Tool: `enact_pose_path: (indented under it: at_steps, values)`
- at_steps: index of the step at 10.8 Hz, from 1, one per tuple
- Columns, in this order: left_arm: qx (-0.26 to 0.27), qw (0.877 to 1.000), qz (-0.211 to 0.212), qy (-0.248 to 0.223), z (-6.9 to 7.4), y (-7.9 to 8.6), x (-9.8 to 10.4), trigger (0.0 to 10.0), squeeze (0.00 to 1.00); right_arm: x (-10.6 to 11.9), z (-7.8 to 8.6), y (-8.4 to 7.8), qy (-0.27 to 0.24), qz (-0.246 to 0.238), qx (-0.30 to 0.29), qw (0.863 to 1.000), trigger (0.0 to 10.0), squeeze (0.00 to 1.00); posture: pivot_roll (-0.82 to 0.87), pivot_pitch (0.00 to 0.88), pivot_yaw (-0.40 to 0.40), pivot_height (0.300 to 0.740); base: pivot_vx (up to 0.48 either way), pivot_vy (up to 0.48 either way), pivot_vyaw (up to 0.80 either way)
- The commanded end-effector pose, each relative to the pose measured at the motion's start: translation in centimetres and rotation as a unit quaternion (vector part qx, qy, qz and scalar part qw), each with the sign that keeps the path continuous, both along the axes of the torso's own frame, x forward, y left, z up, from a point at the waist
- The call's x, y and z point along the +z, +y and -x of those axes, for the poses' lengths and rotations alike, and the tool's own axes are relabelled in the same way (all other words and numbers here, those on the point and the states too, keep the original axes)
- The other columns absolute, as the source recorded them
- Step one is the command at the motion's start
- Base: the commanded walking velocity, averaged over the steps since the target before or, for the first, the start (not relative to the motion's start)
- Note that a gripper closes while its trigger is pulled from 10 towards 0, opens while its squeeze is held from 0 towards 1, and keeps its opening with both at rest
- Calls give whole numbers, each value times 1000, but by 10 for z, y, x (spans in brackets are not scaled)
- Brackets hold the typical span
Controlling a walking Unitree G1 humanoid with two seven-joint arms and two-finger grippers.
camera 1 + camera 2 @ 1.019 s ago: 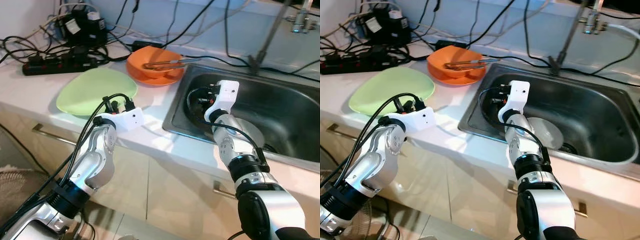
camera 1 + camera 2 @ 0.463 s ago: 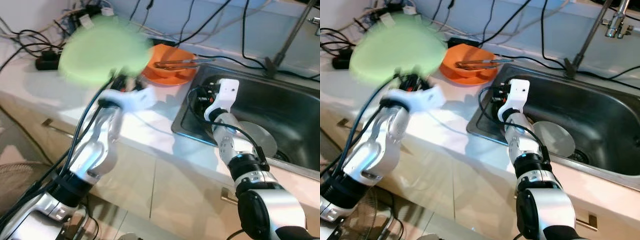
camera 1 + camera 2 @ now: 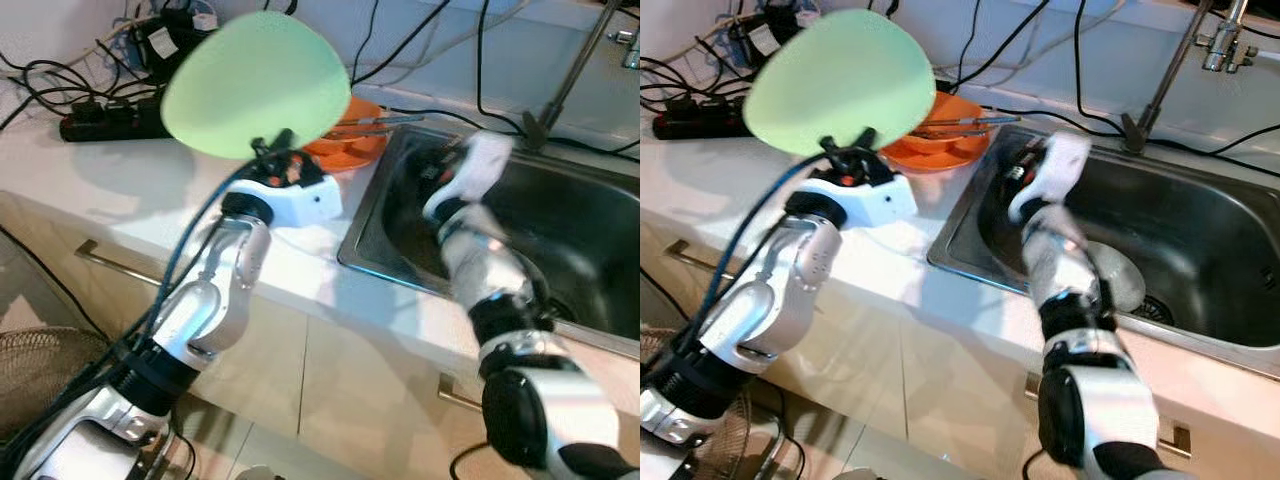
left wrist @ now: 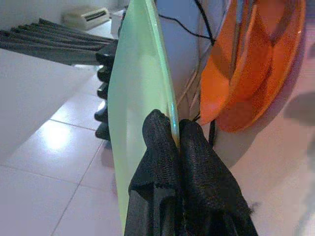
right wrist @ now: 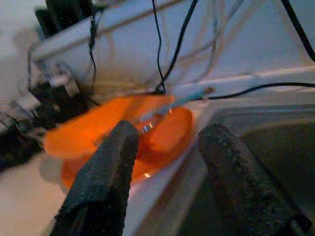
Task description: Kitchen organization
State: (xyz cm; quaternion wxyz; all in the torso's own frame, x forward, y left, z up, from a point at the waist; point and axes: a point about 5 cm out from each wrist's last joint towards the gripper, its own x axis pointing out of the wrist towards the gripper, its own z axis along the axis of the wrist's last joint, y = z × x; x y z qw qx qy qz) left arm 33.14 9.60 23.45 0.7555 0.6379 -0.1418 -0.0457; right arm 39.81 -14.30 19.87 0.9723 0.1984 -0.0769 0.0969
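With the left gripper (image 4: 178, 147) pinched on the rim of the green plate (image 3: 258, 80), held tilted above the counter (image 3: 80, 170) beside the orange bowl (image 3: 350, 135), a slow lift guards that thin edge-grip, while the open-fingered right gripper (image 5: 170, 167) hovers over the sink (image 3: 590, 230).

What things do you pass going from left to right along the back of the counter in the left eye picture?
Black power strip → green plate held up by the left gripper → orange bowl → steel sink → faucet pipe.
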Motion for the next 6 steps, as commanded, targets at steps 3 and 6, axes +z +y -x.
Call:
enact_pose_path:
  at_steps: [3, 6]
  values:
    - [-41, 999, 0, -22, -2, -17, 8, 10000, 0, 28, 2, 3, -31, -117, 68, 990, 10000, 1000, 231, 0, -30, 717, 0, 0, 0]
    - [-68, 998, -14, -9, -5, -28, 1, 10000, 0, 39, 10, 14, -37, -168, 144, 975, 10000, 0, 220, 0, -23, 717, 0, 0, 0]
